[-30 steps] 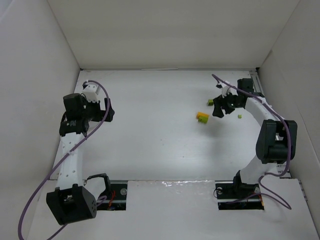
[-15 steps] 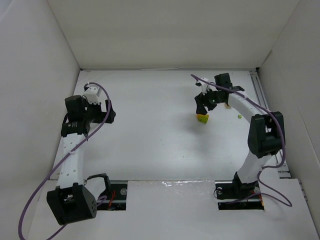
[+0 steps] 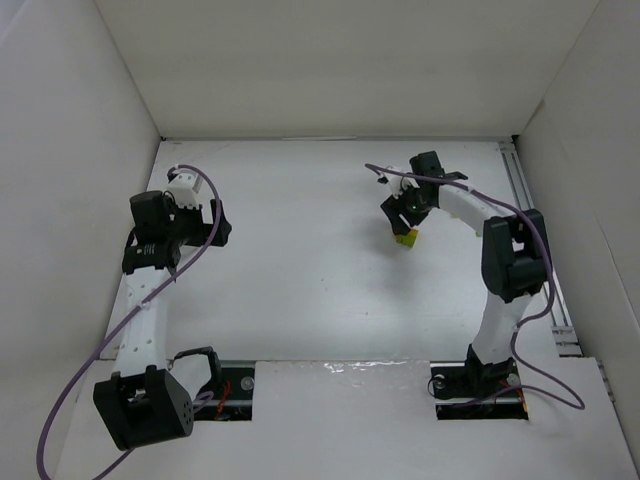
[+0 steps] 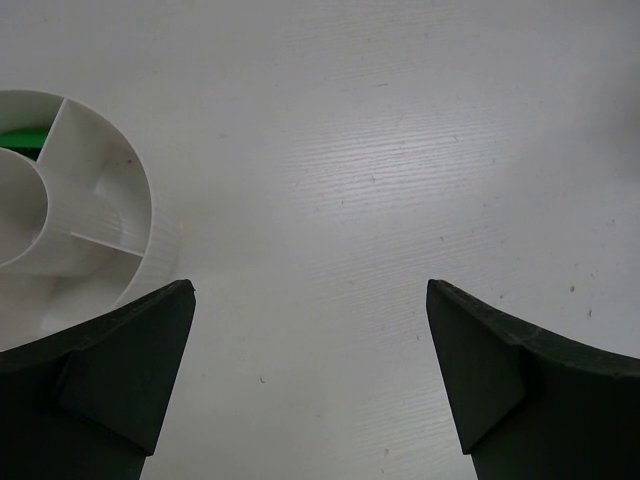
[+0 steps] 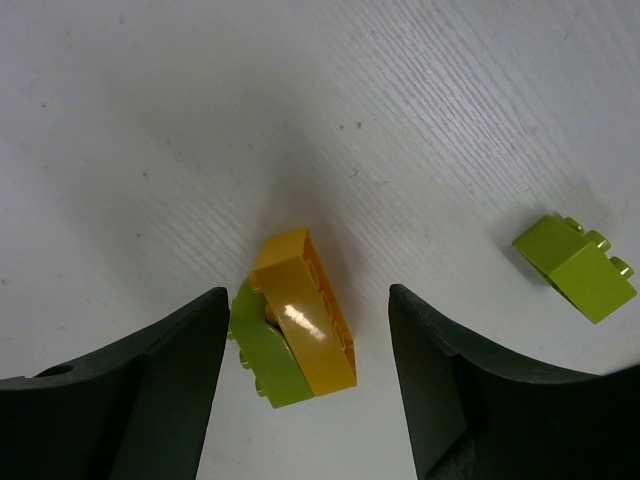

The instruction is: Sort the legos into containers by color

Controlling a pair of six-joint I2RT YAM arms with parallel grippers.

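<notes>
A yellow lego [image 5: 300, 310] lies on the table with a lime lego [image 5: 262, 358] pressed against its left side; from above the pair [image 3: 405, 238] shows as one small yellow-green spot. My right gripper [image 5: 308, 295] [image 3: 401, 213] hangs open over them, one finger on each side, touching neither. Another lime lego [image 5: 575, 265] lies loose to the right. My left gripper [image 4: 310, 285] [image 3: 214, 222] is open over bare table with nothing between its fingers. Left of it stands a round white container [image 4: 130, 215] split into compartments, one of them holding a green lego [image 4: 22, 140].
White walls close in the table on the left, back and right. A metal rail [image 3: 528, 200] runs along the right edge. Purple cables loop off both arms.
My right arm has swung left across the table and now sits over the yellow and lime pair, its jaws a little narrower. The left arm has barely moved.
</notes>
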